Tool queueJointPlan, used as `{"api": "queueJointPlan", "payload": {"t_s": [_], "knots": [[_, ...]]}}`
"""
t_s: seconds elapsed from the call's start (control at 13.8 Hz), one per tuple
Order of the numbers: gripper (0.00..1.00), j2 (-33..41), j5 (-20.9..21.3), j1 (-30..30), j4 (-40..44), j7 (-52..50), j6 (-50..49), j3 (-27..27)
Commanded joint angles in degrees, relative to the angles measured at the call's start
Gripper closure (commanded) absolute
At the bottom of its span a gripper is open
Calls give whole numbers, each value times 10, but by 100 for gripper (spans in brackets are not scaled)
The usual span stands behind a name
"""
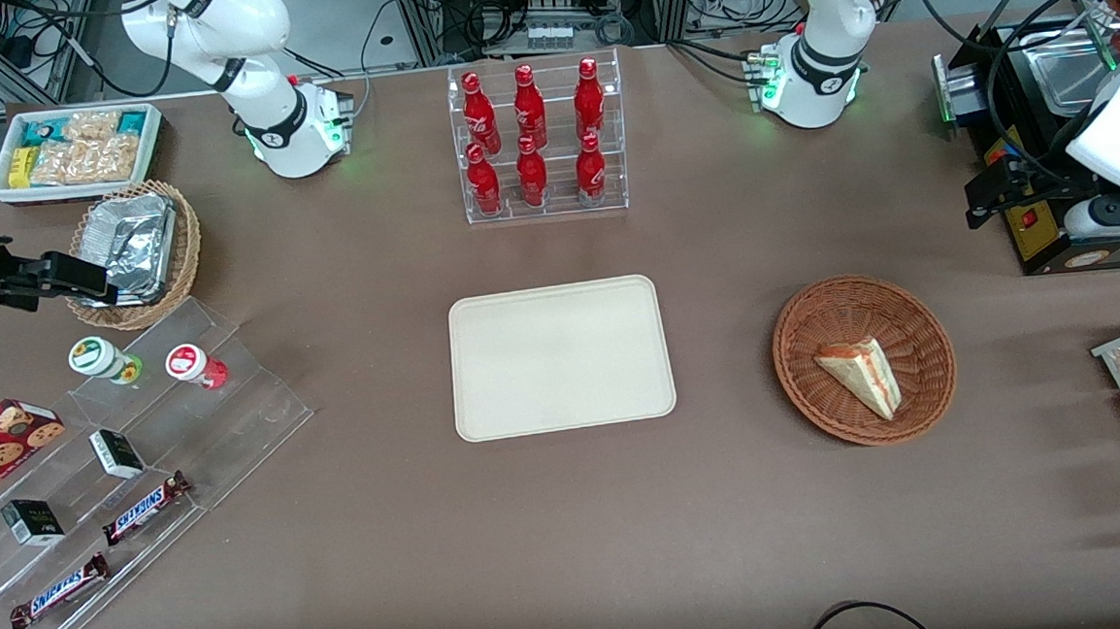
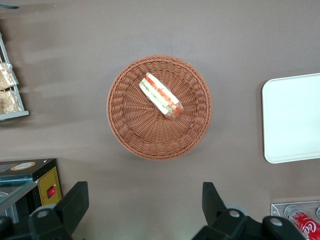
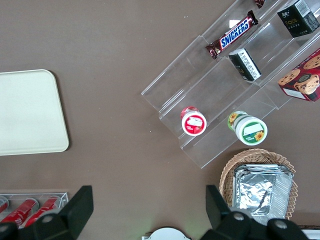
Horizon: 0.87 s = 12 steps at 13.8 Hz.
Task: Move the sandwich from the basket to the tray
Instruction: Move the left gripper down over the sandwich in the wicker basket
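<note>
A small triangular white-bread sandwich [image 1: 861, 375] with red-orange and pale green filling lies inside a round, shallow, reddish-brown woven wicker basket [image 1: 802, 379] on the brown surface [image 1: 572, 508], toward the working arm's end. A flat cream-beige rectangular tray [image 1: 561, 356] with rounded corners lies well apart from the basket, nearer the middle, with nothing on it. The left arm's black end effector [image 2: 144, 206] hangs above the surface beside the basket, fingers [image 2: 75, 202] spread wide apart and holding nothing.
</note>
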State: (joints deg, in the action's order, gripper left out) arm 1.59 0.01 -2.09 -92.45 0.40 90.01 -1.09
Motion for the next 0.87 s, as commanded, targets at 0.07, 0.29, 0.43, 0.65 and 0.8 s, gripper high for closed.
{"api": "queueJointPlan", "payload": {"t_s": [0.07,0.29,0.43,0.65,0.8], "knots": [[0,-4,3,-10,12,-1,-15,7],[0,-9,4,-8,-7,-6,-5,6],[0,-11,4,-8,-46,-7,29,4],[0,-11,3,-9,-116,-63,117,2],[0,-18,3,-9,-167,-111,196,-11]]}}
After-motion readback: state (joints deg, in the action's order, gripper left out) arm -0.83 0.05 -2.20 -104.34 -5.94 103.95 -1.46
